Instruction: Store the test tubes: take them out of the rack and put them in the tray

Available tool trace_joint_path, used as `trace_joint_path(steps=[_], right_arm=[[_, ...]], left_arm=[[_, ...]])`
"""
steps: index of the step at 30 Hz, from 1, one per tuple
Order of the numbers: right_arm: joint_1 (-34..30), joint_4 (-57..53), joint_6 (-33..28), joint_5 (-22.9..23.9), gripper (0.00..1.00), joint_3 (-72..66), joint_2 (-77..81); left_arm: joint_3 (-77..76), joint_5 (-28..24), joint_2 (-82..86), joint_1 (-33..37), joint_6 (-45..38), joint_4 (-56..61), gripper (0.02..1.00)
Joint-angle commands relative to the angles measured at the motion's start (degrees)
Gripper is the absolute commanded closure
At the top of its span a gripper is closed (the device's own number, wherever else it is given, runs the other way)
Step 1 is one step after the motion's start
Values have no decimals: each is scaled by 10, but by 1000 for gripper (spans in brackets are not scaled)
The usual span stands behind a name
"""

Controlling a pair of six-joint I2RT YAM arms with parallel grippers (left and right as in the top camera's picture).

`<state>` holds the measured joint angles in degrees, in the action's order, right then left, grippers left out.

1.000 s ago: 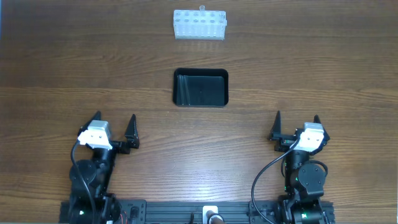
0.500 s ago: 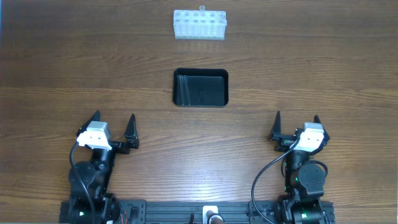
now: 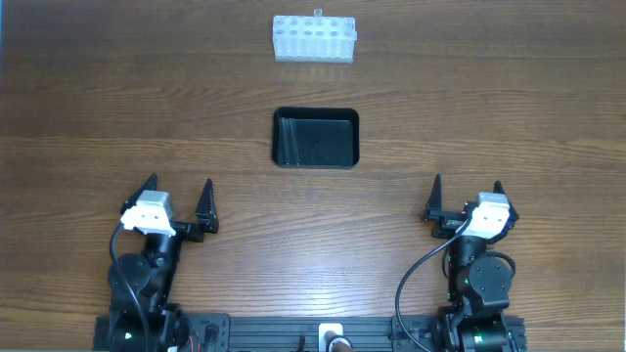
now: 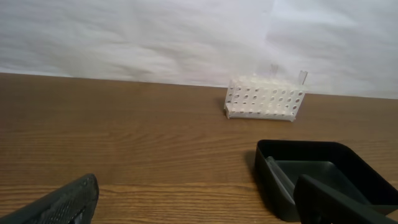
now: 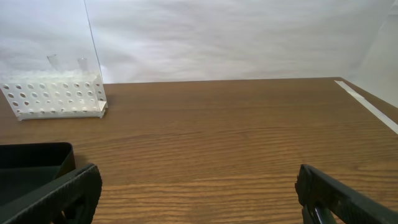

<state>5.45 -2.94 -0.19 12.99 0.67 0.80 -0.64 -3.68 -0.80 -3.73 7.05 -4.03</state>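
Note:
A white test tube rack [image 3: 314, 39] stands at the far middle of the table, with clear tubes [image 4: 303, 76] sticking up from it; the rack [image 4: 264, 99] [image 5: 56, 98] also shows far off in both wrist views. A black tray [image 3: 315, 138] sits nearer, in the table's middle, with clear tubes lying along its left inner wall [image 4: 278, 178]. My left gripper [image 3: 178, 200] rests open near the front left, well short of the tray. Open too, my right gripper [image 3: 467, 198] rests at the front right with nothing between its fingers.
The brown wooden table [image 3: 489, 108] spreads bare around the tray and rack. A white wall [image 5: 236, 37] stands behind the table's far edge. A pale strip [image 5: 367, 106] runs along the table's right side.

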Motion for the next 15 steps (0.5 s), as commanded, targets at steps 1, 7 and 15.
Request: trace_joint_path(steps=[1,7,15], right_arm=[[2,4,5,-8,9,-4,-4],[2,7,6,-14,7,-4,-4],[2,35,6,-31,7,69,75]], left_arm=[[3,-3,5,3,-8,-1,18],[3,-3,5,3,-8,-1,18],[3,-3,5,3,-8,-1,18]])
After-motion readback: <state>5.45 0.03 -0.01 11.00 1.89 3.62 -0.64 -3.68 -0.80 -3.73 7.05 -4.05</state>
